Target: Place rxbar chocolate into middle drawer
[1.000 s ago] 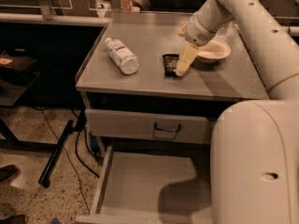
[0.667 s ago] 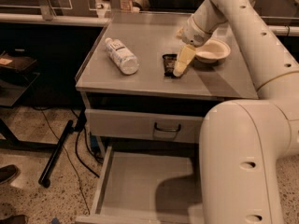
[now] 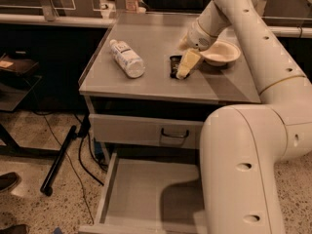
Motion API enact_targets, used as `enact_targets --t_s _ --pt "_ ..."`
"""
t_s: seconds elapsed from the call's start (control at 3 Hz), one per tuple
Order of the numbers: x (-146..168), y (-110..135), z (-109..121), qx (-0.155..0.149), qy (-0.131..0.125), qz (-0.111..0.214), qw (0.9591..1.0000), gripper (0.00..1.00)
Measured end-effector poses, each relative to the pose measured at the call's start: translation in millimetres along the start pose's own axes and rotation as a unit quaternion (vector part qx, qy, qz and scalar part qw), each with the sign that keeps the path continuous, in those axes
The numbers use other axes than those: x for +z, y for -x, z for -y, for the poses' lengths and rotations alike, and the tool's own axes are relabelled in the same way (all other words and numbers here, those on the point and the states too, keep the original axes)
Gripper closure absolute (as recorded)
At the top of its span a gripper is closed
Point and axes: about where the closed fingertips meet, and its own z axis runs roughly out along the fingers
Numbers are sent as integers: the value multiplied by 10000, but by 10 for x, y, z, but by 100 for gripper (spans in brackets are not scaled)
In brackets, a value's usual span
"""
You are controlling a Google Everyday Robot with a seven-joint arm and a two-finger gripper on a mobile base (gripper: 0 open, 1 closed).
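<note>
Up on the bench (image 3: 156,35), the gripper (image 3: 186,67) reaches down at the right edge of the rxbar chocolate (image 3: 173,65), which lies flat; the jaws are apart. Below, the middle drawer (image 3: 141,194) stands open.

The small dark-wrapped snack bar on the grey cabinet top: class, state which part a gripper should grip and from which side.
Grip the small flat dark-wrapped snack bar across its narrow width, near mid-length, coming from above: it lies flat on the grey cabinet top, so probably only its long edges offer purchase. The cream gripper hangs over its right edge.
</note>
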Motion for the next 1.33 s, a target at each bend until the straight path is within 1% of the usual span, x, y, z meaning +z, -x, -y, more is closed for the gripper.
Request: enact_targets --t_s 0.67,1.0,1.33 --pt "0 0 0 0 0 0 10000 73" --pt "-5 3 1 0 0 0 10000 100" --pt "-41 22 4 1 -2 0 10000 100"
